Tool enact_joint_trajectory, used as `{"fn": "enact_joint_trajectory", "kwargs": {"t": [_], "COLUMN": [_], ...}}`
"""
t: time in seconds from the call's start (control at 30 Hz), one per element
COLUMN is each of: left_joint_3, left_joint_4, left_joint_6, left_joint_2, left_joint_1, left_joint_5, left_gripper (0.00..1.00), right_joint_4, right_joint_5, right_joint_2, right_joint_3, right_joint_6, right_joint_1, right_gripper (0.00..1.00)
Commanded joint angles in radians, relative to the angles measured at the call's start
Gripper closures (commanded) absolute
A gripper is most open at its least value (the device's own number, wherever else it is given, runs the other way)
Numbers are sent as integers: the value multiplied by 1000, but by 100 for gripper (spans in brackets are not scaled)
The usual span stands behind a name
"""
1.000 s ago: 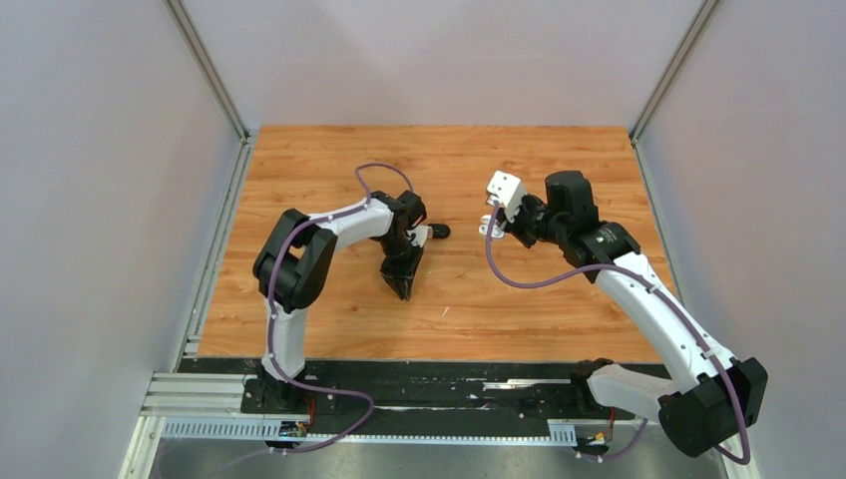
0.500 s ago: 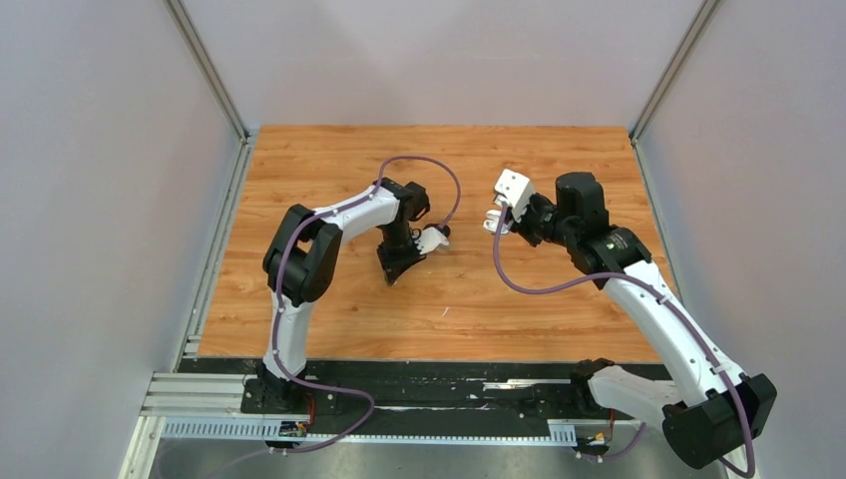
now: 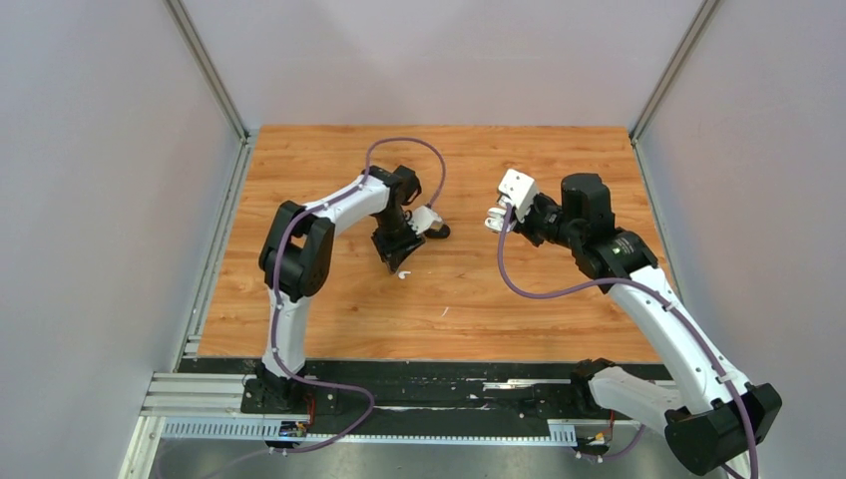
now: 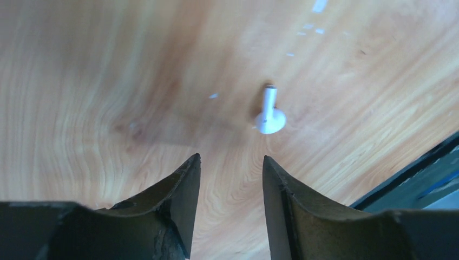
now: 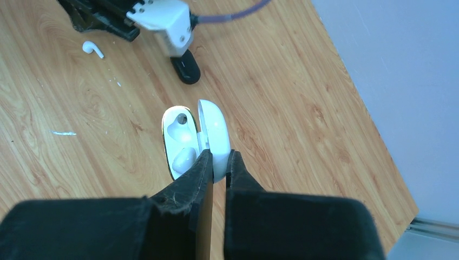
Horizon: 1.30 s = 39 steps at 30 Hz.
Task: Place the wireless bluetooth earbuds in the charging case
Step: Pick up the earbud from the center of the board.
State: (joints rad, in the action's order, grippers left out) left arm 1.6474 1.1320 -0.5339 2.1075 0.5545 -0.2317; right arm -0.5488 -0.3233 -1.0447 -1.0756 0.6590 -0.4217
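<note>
The right gripper (image 5: 217,162) is clamped on the lid (image 5: 214,127) of the open charging case (image 5: 178,138) and holds it up, probably so a bud can go in; one seems already seated. The left gripper (image 4: 231,162) has its fingers apart over the table (image 4: 81,81). The loose earbud (image 4: 269,114) lies flat just beyond the tips, not between them.

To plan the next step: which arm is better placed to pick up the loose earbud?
Left: the left hand, open, hovers near the earbud; the right hand holds the charging case.
</note>
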Motion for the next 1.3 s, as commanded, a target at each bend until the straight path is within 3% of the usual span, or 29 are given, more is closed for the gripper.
{"fn": "enact_joint_trajectory", "kwargs": {"t": [0.0,0.17,0.3,0.43,0.5,0.57,0.63,0.77,0.87,1.03,1.27], "left_joint_3": [-82,-407,-443,-562,-582,-553,-520,-528,-571,-617,-561], "left_joint_4": [-138,-563,-614,-823,-878,-842,-756,-598,-602,-588,-495], "left_joint_6": [443,600,698,699,630,468,155,-176,-266,-538,-696], "left_joint_2": [-157,-481,-467,-496,-505,-502,-503,-528,-548,-533,-428], "left_joint_1": [-85,-86,-78,-76,-76,-75,-76,-76,-69,-32,-27], "left_joint_5": [48,-47,-98,-237,-280,-357,-378,-381,-380,-348,-322], "left_gripper": [47,47,49,50,50,51,52,52,50,49,50], "right_joint_4": [42,40,27,-1,-19,-34,-42,-47,-46,-47,-46], "right_joint_5": [-9,-9,-3,2,12,22,28,26,22,25,21], "right_joint_2": [-1,-15,-20,-31,-33,-30,-23,-5,-4,-5,-10], "right_joint_3": [-61,-65,-78,-102,-118,-124,-117,-98,-92,-91,-86], "right_joint_6": [-6,-16,-23,-35,-36,-35,-36,-48,-52,-54,-59], "right_joint_1": [6,6,6,6,6,6,6,6,6,6,6], "right_gripper": [100,100,100,100,100,100,100,100,100,100,100]}}
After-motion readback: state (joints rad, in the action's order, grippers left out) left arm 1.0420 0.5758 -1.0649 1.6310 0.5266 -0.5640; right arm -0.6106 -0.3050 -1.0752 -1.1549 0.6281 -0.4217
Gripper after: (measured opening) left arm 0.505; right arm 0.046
